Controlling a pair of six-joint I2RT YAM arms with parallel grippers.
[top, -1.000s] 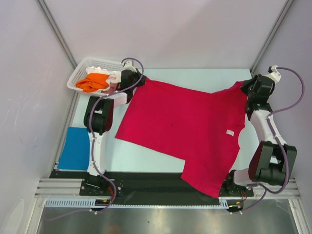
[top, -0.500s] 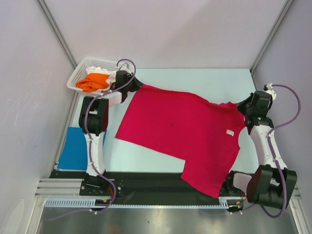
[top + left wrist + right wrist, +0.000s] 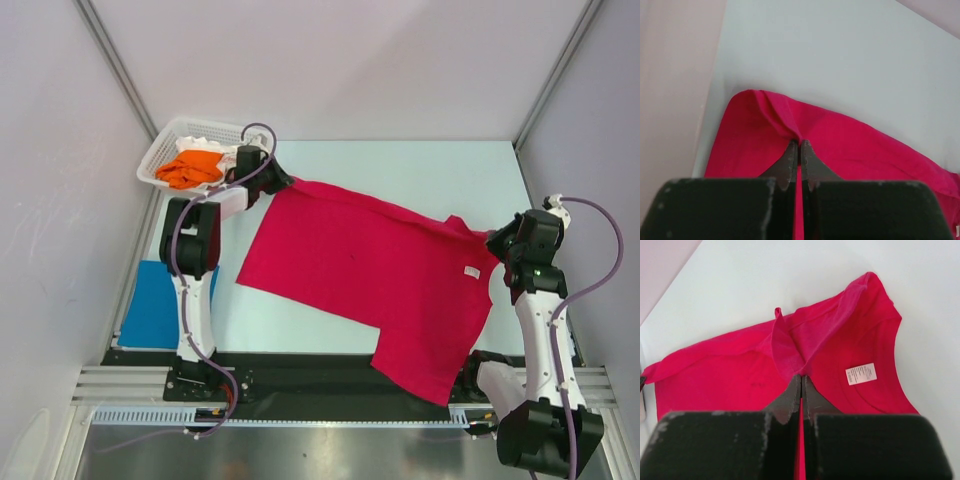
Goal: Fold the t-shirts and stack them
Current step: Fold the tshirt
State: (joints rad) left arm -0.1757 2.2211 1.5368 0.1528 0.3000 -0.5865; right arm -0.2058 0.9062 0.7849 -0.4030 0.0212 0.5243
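**On the pale table (image 3: pixel 420 165), two grippers pinched a crimson t-shirt (image 3: pixel 370 270) by its far edge**

At the near edge of the table, between the two arm bases, one lobe of the crimson t-shirt, probably a sleeve, draped over the black rail (image 3: pixel 300 372). Near the left base lay a blue t-shirt (image 3: pixel 155 305), flat and squared off, apparently already folded.

Across the middle, the crimson t-shirt lay spread sideways and mostly flat, with a white label (image 3: pixel 470 271) showing near its neck on the right.

Farther back, the right gripper (image 3: pixel 492 240) was clamped tight on a ridge of red cloth beside the neckline. The left gripper (image 3: pixel 278 180) was likewise closed on the shirt's far left corner. In both wrist views the fingers met with only a thin pleat of fabric between them.

At the far left corner sat a white lattice basket (image 3: pixel 170 135) holding a crumpled orange t-shirt (image 3: pixel 195 165) and some paler cloth.

The crimson shirt looked light, thin and limp. It would likely sag and wrinkle between the two held points and drag on the table instead of sliding freely. Seams, corners and the hem seemed the surest places to grip, since a doubled edge gives the fingers more to bite on.
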